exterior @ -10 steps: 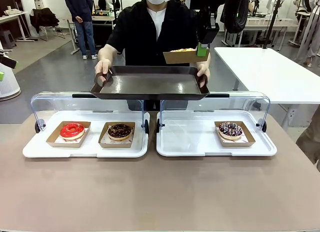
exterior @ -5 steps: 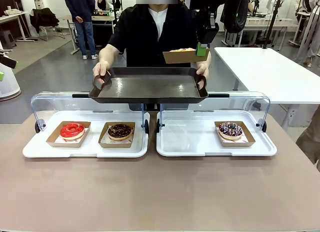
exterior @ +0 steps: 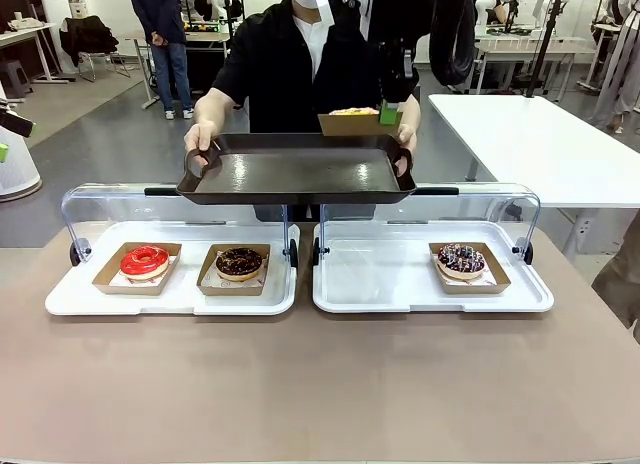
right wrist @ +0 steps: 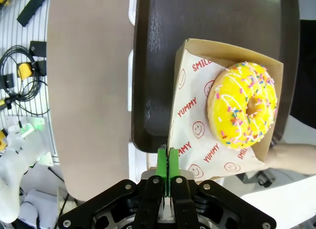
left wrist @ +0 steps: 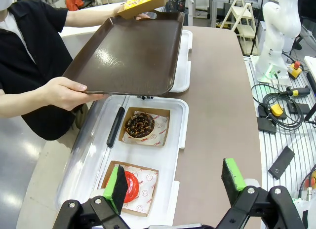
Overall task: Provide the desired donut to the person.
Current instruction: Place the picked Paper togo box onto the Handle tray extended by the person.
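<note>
Since the earlier frame the cardboard tray (exterior: 350,125) with the yellow donut (exterior: 352,111) has come down and a little left. It now sits just over the far right corner of the brown tray (exterior: 295,169); whether the two touch I cannot tell. The person (exterior: 300,64) has kept the brown tray level, gripping it by its end handles, one hand (exterior: 204,137) at the left handle.

At the left, the left gripper (left wrist: 175,182) hangs above the left end of the bench (exterior: 300,384), fingers wide apart and holding nothing, well to the left of the glossy red donut (exterior: 145,259). Beside that donut is a chocolate donut (exterior: 240,262), each in a square card boat on a white display tray (exterior: 60,299) with a clear curved lid. At the right, a dark sprinkled donut (exterior: 461,259) lies on a second display tray. The right gripper (right wrist: 165,165) points down, fingers together, clamped on the cardboard tray's printed paper edge.
</note>
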